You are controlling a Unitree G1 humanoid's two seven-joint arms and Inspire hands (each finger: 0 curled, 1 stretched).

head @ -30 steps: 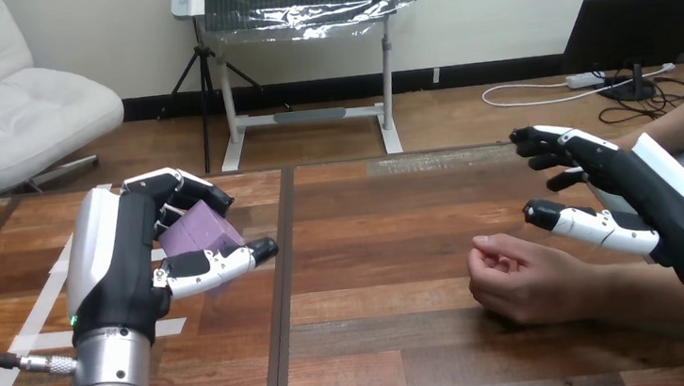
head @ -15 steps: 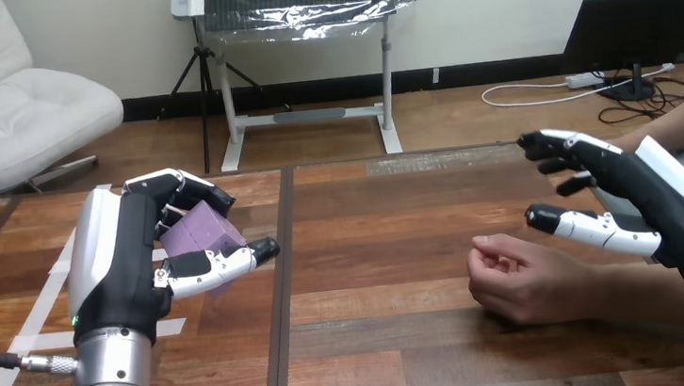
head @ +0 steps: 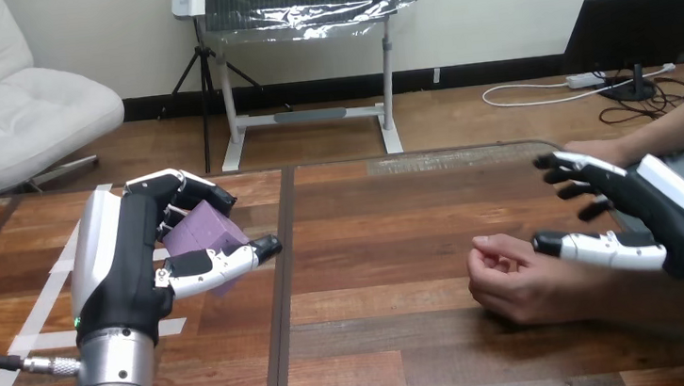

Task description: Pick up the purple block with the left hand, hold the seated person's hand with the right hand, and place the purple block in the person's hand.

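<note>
The left hand [head: 122, 261] grips the purple block [head: 200, 233]. The right hand [head: 662, 214], fingers apart, has dropped toward the person's hand [head: 526, 279], not holding it yet.

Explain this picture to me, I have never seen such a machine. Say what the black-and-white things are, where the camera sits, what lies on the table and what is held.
This is a humanoid robot, seen from a camera on its own head that looks down across a wooden table. The black-and-white things are its two mechanical hands on silver forearms. The left hand, at the picture's left, has fingers and thumb curled round a purple block. The right hand, at the picture's right, is open, fingers spread, holding nothing. Beside it the person's hand rests on the table, loosely curled; that person sits at the right side. The robot's thumb is close above it but not wrapped round it. White tape strips mark the table at the left.
</note>
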